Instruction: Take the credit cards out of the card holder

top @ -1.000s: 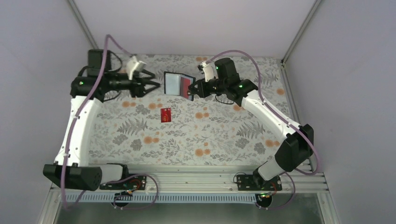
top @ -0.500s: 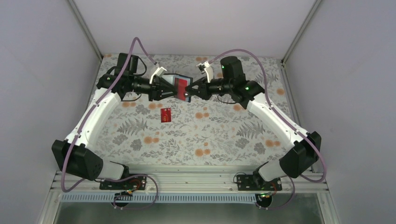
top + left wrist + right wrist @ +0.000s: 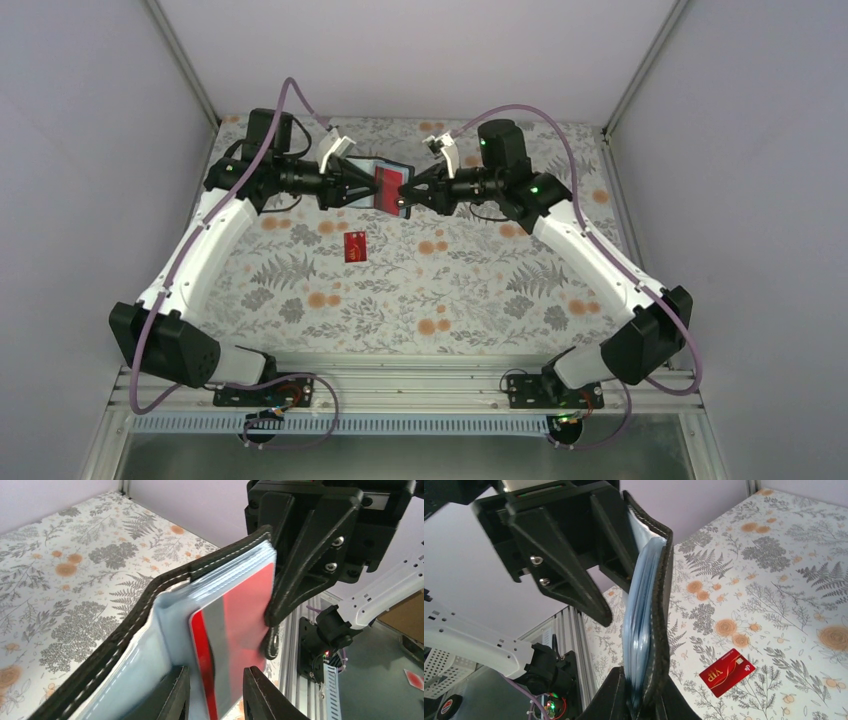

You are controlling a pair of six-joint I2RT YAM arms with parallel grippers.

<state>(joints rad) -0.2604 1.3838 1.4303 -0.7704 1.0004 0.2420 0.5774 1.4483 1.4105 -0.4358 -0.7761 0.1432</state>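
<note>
The black card holder [image 3: 368,166] hangs open above the back of the table, its light blue inner face [image 3: 150,645] turned toward my left gripper. My right gripper [image 3: 404,193] is shut on the holder's right edge [image 3: 659,605], its fingertips [image 3: 614,695] pinching leather and blue pockets. A red credit card [image 3: 235,630] with a grey stripe sticks out of a pocket. My left gripper [image 3: 215,692] is part open around that card's near end [image 3: 385,184], one finger on each side. A second red credit card [image 3: 355,247] lies flat on the table [image 3: 727,672].
The floral table cover [image 3: 480,290] spreads under both arms. Grey walls and metal posts [image 3: 640,70] enclose the back and sides. An aluminium rail [image 3: 420,375] with the arm bases runs along the near edge.
My left arm has swung right up to the holder and narrowed its jaws around the protruding red card. The right gripper keeps its hold and has shifted only slightly.
</note>
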